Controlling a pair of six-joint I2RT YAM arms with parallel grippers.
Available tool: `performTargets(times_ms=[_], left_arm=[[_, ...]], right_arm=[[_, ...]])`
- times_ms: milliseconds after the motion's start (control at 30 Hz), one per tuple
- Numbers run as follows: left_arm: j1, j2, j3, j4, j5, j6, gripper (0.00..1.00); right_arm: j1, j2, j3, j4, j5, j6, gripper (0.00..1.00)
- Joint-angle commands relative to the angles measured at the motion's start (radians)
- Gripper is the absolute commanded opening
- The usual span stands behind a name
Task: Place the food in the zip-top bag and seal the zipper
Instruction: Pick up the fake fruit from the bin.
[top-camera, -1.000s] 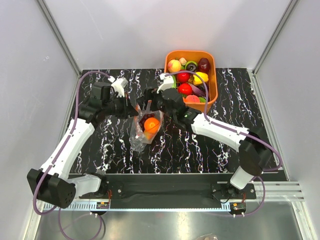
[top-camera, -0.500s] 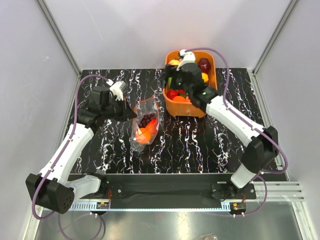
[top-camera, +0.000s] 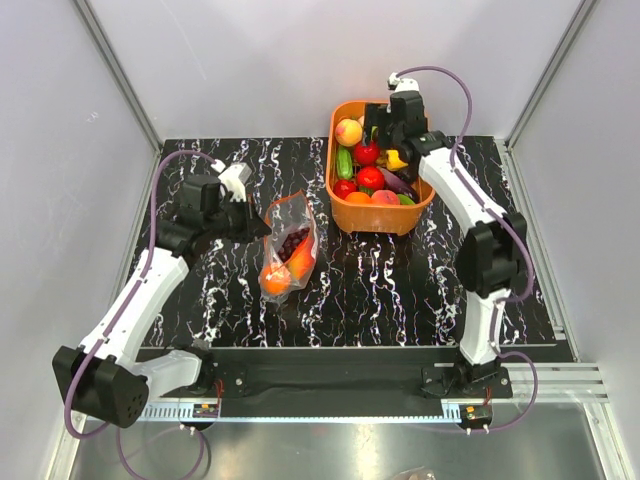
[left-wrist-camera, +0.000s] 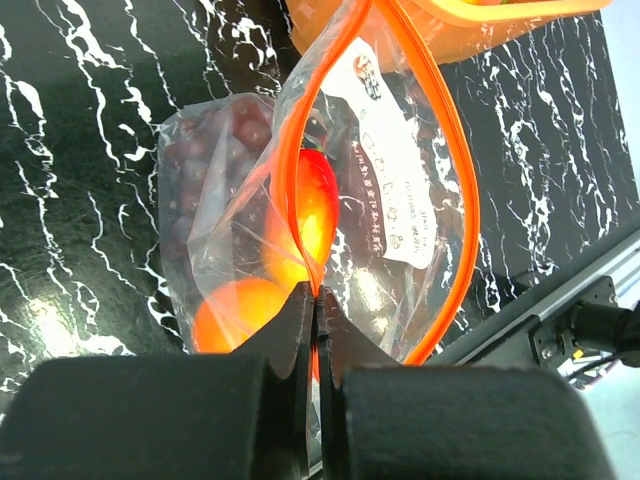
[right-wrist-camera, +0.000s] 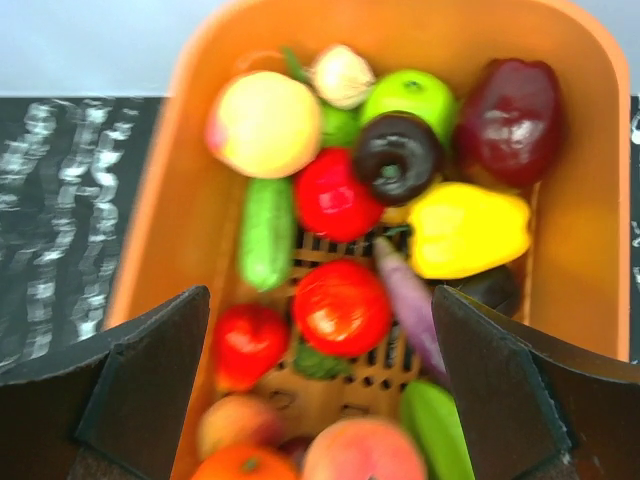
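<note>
The left jaws pinch the zipper (left-wrist-camera: 455, 150), holding the bag (top-camera: 285, 225) open mid-desk (top-camera: 400, 285), with grapes (top-camera: 293, 241) and orange food (top-camera: 277, 280) inside. The right jaws stand wide above the basket (top-camera: 395, 218) at the far edge.

1 zip-top bag (top-camera: 290, 213), 1 orange basket (top-camera: 385, 217), 1 yellow pepper (right-wrist-camera: 468, 230)

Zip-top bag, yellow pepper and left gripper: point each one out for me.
zip-top bag (left-wrist-camera: 395, 180), left wrist view, on its white label.
yellow pepper (right-wrist-camera: 468, 228), right wrist view, middle of its body.
left gripper (left-wrist-camera: 317, 300), left wrist view, between its fingertips, shut on the bag's rim.
</note>
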Motion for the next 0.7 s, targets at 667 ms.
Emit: performTargets(times_ms=[667], left_arm=[[0.005,-0.049,-0.019,0.063,-0.06,0.017,0.01]], right_arm=[[-0.045,0.423,0.466,-0.094,0.17,-0.14,1.0]])
